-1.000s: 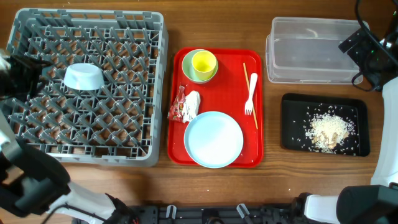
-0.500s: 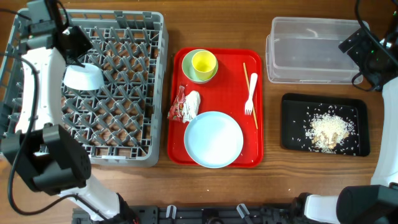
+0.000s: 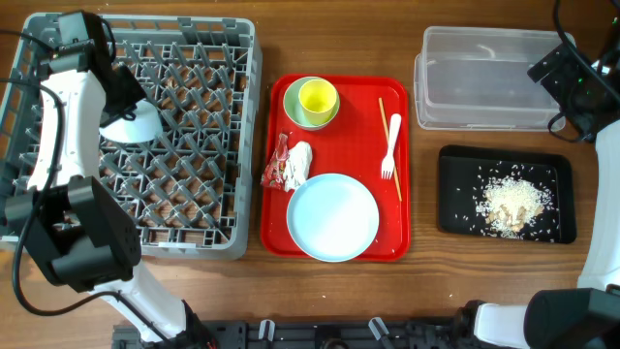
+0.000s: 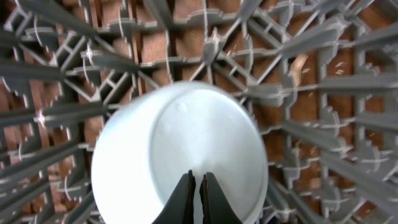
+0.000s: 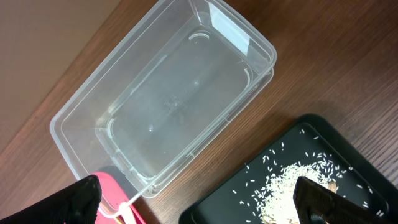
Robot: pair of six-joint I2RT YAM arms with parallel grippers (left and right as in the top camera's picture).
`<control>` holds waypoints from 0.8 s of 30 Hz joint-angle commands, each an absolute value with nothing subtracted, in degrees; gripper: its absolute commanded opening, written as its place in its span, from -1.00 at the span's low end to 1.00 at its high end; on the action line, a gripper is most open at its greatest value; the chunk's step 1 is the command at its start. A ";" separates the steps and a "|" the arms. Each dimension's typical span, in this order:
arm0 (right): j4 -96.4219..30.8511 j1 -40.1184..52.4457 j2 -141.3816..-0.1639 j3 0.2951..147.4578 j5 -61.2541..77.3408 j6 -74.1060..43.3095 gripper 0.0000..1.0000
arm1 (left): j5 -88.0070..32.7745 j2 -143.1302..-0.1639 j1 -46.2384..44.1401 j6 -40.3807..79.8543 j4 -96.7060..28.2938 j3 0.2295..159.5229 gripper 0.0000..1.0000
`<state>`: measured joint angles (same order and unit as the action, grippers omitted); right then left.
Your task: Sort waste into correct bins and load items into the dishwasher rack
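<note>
White bowl [image 3: 134,124] is in the rack [image 3: 194,189], near the middle; my left gripper [image 4: 199,190] just swung over it, pressed together; right gripper [image 5: 202,202] spread.

Soft, even light from above; crisp overhead, smeared at my left wrist.

The overhead view is bright and sharp, with only short, faint shadows along the edges of the red tray [image 3: 274,208] and the grey rack [image 3: 194,194]. At my left wrist the rack pegs are smeared with blur, worst toward the frame edges, the small white bowl [image 4: 180,143] looks soft and evenly lit, and my left gripper [image 4: 197,182] is dark and out of focus. My right wrist view is clear. The clear tub [image 5: 168,106] shows a pale glare near its far corner, and my right gripper [image 5: 196,186] is black and blurred in the bottom corners.
</note>
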<state>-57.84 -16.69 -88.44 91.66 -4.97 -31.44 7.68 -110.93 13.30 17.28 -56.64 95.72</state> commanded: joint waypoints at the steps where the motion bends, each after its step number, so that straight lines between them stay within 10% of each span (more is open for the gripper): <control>1: -57.82 -16.58 -88.95 92.18 -5.06 -31.64 0.99 | 8.45 -112.64 13.78 17.39 -58.92 95.55 -0.92; 13: -57.82 -16.58 -88.95 92.18 -5.06 -31.64 0.99 | 3.57 -104.31 19.22 23.83 -68.23 95.59 -0.92; 19: -57.82 -16.58 -88.95 92.18 -5.06 -31.64 0.99 | -20.36 -92.60 17.69 23.81 -68.18 95.59 -0.92; 23: -57.82 -16.58 -88.95 92.18 -5.06 -31.66 0.99 | -35.51 -88.66 11.27 20.88 -68.75 95.57 0.79; 24: -57.82 -16.58 -88.95 92.18 -5.06 -31.64 1.00 | -35.81 -88.53 8.93 20.08 -69.25 95.57 0.96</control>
